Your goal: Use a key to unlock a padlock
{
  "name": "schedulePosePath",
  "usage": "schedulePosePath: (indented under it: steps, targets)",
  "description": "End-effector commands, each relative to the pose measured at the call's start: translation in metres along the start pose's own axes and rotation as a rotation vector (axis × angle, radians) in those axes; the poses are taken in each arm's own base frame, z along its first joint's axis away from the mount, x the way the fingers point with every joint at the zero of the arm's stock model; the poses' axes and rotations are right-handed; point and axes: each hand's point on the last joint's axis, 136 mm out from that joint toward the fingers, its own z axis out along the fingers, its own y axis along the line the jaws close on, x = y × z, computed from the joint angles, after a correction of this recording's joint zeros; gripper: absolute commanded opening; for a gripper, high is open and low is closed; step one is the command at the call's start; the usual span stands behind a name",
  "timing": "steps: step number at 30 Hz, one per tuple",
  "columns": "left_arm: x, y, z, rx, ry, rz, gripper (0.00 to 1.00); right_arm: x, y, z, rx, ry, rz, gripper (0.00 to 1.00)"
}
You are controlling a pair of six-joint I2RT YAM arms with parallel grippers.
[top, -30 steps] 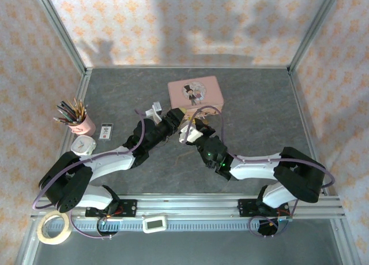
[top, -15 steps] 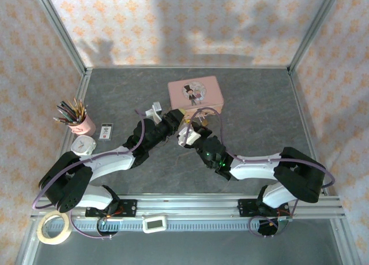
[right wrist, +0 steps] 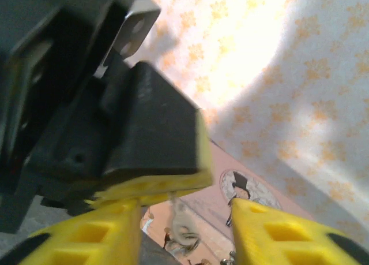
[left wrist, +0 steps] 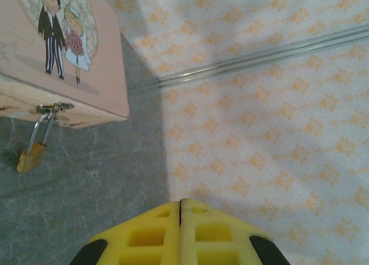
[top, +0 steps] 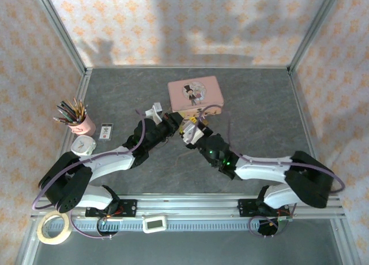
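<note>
A pink picture tin [top: 193, 94] stands just beyond the two meeting arms. The left gripper [left wrist: 180, 219], pads pressed together, appears to pinch a silvery key [right wrist: 181, 229] between the spread fingers of the right gripper [right wrist: 184, 210], likely for a handover. Ahead of the left gripper, the brass padlock [left wrist: 30, 158] hangs by its shackle from the tin's hasp.

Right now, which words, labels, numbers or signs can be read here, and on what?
No text can be read.
Pink tin: a drawn couple, no words seen.
Small card beside the pencil cup: print too small to read.
White gadget on the front rail: screen too small to read.
</note>
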Motion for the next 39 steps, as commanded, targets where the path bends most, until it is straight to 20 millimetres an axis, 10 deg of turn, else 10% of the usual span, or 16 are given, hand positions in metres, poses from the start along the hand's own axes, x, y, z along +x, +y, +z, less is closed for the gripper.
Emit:
schedulePosePath:
  steps: [1,7,16,25,39]
  targets:
    - [-0.02,-0.028,-0.005,0.07,-0.06,0.141,0.0,-0.022,-0.019,-0.009,-0.106,-0.063,0.322,0.5]
    - [-0.014,-0.069,-0.006,0.234,-0.02,0.343,0.0,-0.032,-0.056,-0.02,-0.144,-0.067,0.675,0.57]
    - [0.005,-0.117,-0.026,0.506,0.022,0.521,0.0,-0.055,-0.051,-0.028,-0.453,-0.104,1.054,0.57]
    - [0.013,-0.122,-0.031,0.564,0.047,0.533,0.0,-0.08,-0.037,-0.045,-0.685,-0.201,1.139,0.47]
    - [0.017,-0.13,-0.033,0.603,0.052,0.509,0.0,-0.068,-0.027,-0.037,-0.716,-0.181,1.167,0.31]
